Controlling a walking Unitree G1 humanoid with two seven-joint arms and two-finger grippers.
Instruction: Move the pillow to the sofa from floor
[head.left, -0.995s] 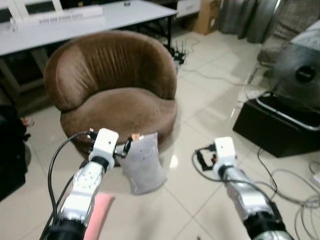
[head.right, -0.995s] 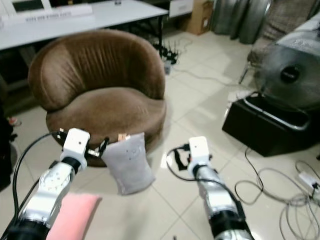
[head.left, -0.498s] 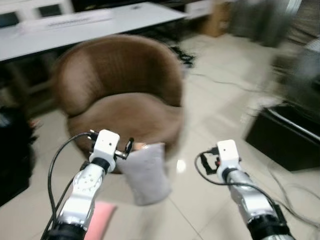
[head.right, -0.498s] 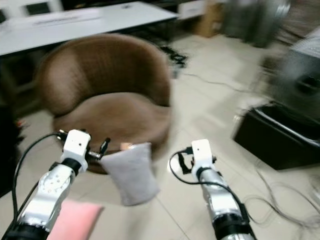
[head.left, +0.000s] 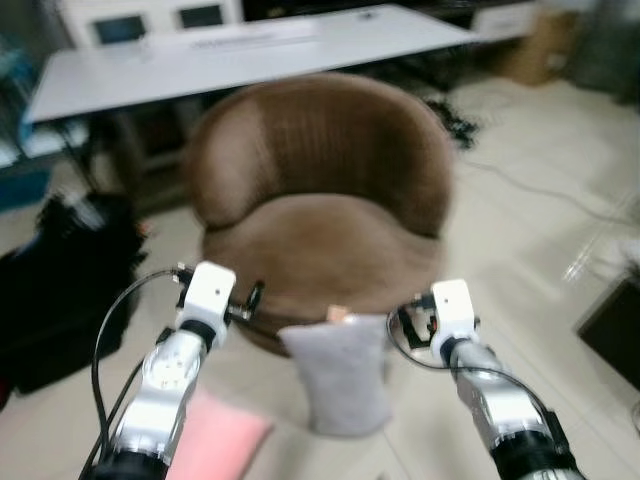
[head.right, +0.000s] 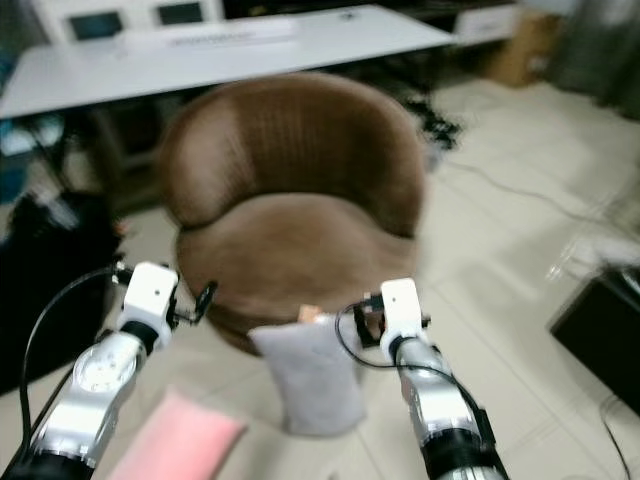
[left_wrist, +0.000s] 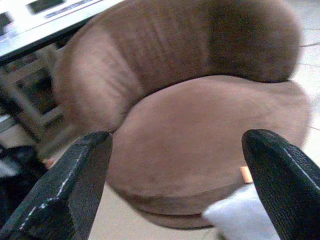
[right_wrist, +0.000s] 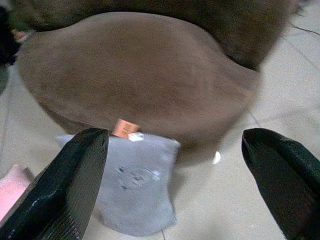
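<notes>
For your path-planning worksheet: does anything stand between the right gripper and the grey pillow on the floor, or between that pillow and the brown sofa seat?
Nothing visible does. The right gripper, fingers open, looks straight at the grey pillow, which leans against the front of the brown sofa. The seat above it looks bare.

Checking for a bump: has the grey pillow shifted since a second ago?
No. The grey pillow leans against the brown sofa's front base as before; the camera turned.

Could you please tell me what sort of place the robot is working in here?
Probably an office or lab corner with a lounge seat: a long white table behind a round brown armchair, a glossy tiled floor, and a grey pillow leaning against the chair.
</notes>
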